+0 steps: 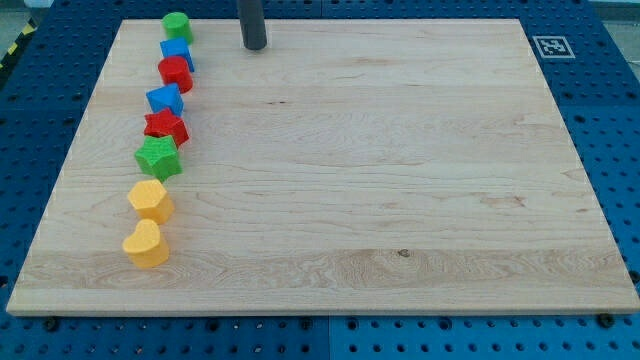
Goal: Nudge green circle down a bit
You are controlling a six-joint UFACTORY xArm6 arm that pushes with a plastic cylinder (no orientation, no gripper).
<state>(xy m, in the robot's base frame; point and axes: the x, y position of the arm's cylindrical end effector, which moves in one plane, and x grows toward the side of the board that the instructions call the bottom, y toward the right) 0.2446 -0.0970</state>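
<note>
You have the green circle (177, 26) at the top of a column of blocks on the bench (380, 170), near its top-left corner. Just below the circle sits a blue block (177, 52), then a red one (175, 73); a green star (158, 157) lies much farther below the circle. My tip (255, 46) stands to the view's right of the circle, near it but apart. There is no hand on this rod, so I cannot tell you any hand state.

No legible text; fiducial marker (551, 46) on board (400, 200) corner.
</note>
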